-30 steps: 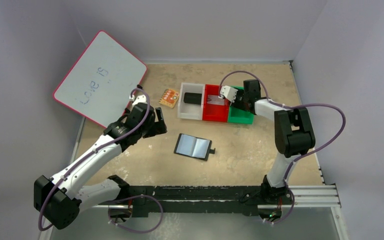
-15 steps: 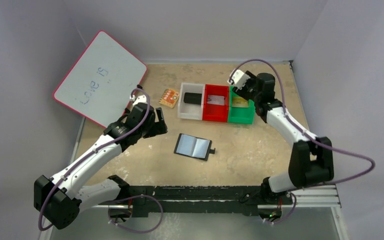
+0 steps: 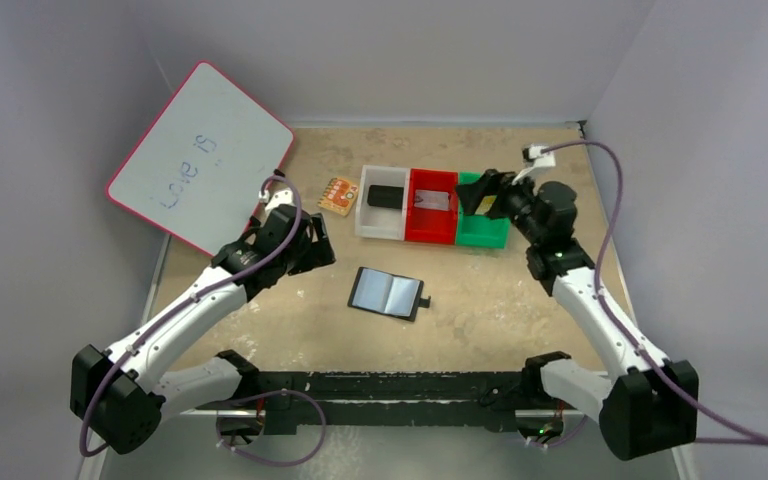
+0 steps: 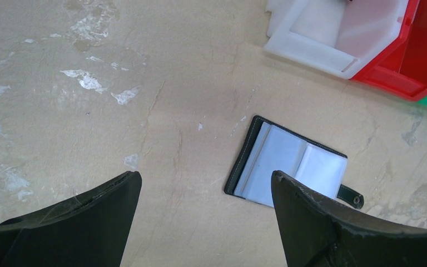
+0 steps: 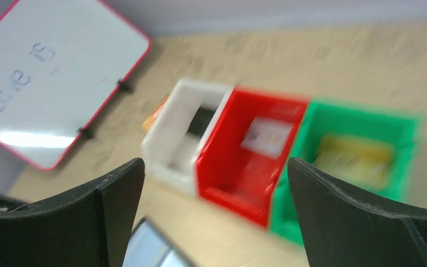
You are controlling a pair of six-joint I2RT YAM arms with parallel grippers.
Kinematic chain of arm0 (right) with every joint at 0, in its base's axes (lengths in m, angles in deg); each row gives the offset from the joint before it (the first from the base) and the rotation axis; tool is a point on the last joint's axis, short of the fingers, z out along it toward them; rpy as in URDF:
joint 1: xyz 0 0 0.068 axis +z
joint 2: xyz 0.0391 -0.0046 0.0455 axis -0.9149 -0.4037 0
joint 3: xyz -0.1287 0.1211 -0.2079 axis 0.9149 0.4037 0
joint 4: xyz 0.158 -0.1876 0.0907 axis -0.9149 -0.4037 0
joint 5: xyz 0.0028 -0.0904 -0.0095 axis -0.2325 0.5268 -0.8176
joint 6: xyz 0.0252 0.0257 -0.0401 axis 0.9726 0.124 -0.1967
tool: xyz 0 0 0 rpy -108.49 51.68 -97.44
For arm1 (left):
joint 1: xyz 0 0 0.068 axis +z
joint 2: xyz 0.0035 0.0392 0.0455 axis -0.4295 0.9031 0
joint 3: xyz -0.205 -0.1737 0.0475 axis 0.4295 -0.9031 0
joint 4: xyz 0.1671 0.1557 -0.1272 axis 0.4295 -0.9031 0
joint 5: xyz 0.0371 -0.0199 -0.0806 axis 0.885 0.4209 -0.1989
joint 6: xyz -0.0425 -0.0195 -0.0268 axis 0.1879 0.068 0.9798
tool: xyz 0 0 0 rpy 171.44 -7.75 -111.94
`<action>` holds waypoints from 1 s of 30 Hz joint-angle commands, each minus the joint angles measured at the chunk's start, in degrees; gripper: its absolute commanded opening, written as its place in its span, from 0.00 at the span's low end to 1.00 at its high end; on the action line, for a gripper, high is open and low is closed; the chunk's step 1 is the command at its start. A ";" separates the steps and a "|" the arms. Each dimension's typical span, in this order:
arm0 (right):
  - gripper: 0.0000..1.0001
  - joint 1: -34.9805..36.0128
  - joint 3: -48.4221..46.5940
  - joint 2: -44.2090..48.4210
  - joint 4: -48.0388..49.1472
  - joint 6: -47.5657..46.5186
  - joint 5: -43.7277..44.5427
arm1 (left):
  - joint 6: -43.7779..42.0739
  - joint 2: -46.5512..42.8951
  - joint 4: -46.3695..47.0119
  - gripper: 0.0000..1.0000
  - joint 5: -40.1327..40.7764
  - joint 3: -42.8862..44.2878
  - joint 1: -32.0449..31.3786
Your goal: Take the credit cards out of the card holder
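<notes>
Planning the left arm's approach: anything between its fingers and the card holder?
Nothing. The left wrist view shows only bare tabletop between the left fingers and the open card holder.

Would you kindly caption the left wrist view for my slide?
Open left gripper hovers near the unfolded card holder.

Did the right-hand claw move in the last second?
Yes. The right gripper rose; its wrist now sits beyond the green bin's right edge.
</notes>
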 commanded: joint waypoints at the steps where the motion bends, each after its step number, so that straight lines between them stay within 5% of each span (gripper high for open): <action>1: 1.00 12.59 2.95 -2.79 -6.12 20.90 3.44 | 3.09 -2.06 1.35 0.87 4.68 0.44 0.44; 2: 1.00 17.85 2.48 -2.92 -8.53 22.71 12.98 | 3.61 -2.41 0.98 0.87 5.83 0.45 0.41; 6: 0.95 30.18 1.32 -8.34 -15.91 33.46 28.37 | 5.30 -4.09 -0.10 0.87 9.49 0.58 0.41; 12: 0.89 43.61 -10.14 -24.91 -31.58 45.25 39.75 | 6.74 -6.32 -1.52 0.87 13.52 0.79 0.42; 19: 0.81 50.96 -25.67 -40.44 -45.27 51.05 45.48 | 7.53 -8.15 -3.32 0.87 16.87 1.40 0.46; 30: 0.77 51.15 -26.57 -45.26 -43.46 47.93 40.17 | 7.98 -8.98 -3.70 0.87 17.48 0.86 0.47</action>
